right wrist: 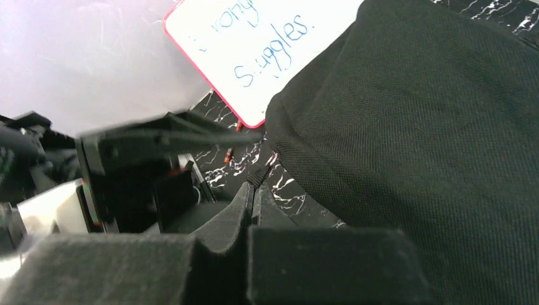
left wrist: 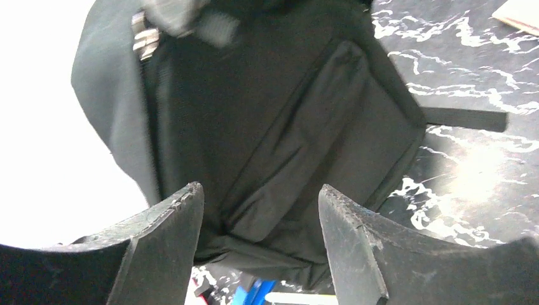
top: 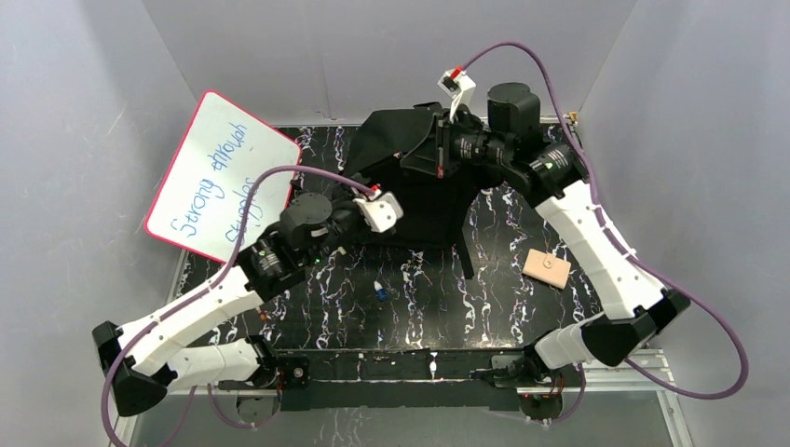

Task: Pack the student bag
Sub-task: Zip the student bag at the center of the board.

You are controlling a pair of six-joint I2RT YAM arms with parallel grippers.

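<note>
The student bag (top: 424,191) is a large black fabric backpack lying at the back middle of the marbled table, with a strap (top: 463,247) trailing toward the front. My left gripper (top: 391,219) hovers at the bag's near left edge. In the left wrist view it (left wrist: 260,190) stands open, with the bag's front pocket (left wrist: 286,127) showing beyond the gap and nothing between the fingers. My right gripper (top: 431,151) is over the bag's far top. In the right wrist view it (right wrist: 254,187) is shut, and a small black ribbed tab (right wrist: 258,176) of the bag pokes out at its tips.
A red-rimmed whiteboard (top: 224,177) with blue writing leans against the left wall. A tan flat block (top: 547,267) lies right of the bag. A small blue item (top: 380,291) rests on the table in front of the bag, beneath my left gripper.
</note>
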